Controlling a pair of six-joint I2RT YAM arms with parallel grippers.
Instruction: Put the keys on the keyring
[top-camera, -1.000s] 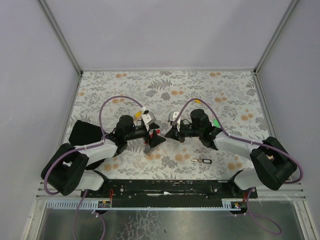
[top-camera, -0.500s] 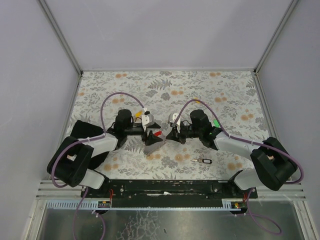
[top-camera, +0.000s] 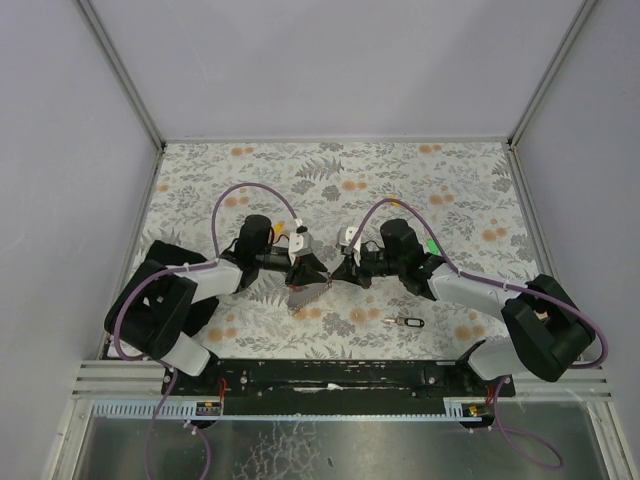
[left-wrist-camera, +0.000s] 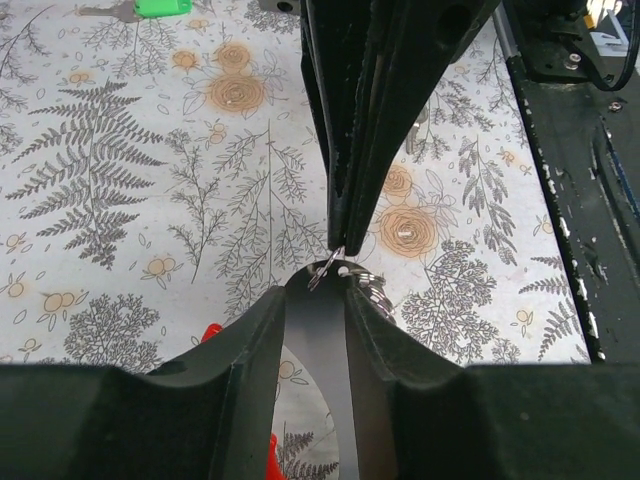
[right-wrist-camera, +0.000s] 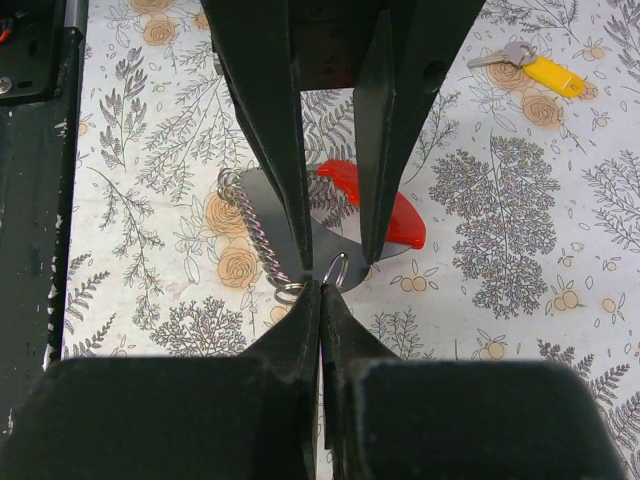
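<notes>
The keyring (right-wrist-camera: 375, 205) is a red loop joined to a flat grey piece (left-wrist-camera: 318, 345), held above the table between the two grippers (top-camera: 303, 288). My left gripper (left-wrist-camera: 315, 300) is closing on the edges of the grey piece. My right gripper (right-wrist-camera: 322, 285) is shut, pinching a small metal ring (right-wrist-camera: 337, 270) at the grey piece's tip. In the top view the two grippers, left (top-camera: 312, 272) and right (top-camera: 335, 270), meet tip to tip. A black-headed key (top-camera: 406, 321) lies on the table near the front. A yellow-headed key (right-wrist-camera: 532, 66) and a green-headed key (left-wrist-camera: 160, 8) lie farther off.
A short metal chain (right-wrist-camera: 255, 228) hangs from the grey piece. The table has a floral cloth (top-camera: 400, 190) and grey walls on three sides. The black rail of the arm bases (top-camera: 330, 372) runs along the near edge.
My left gripper turned and started closing on the grey piece of the keyring. The right arm stayed still.
</notes>
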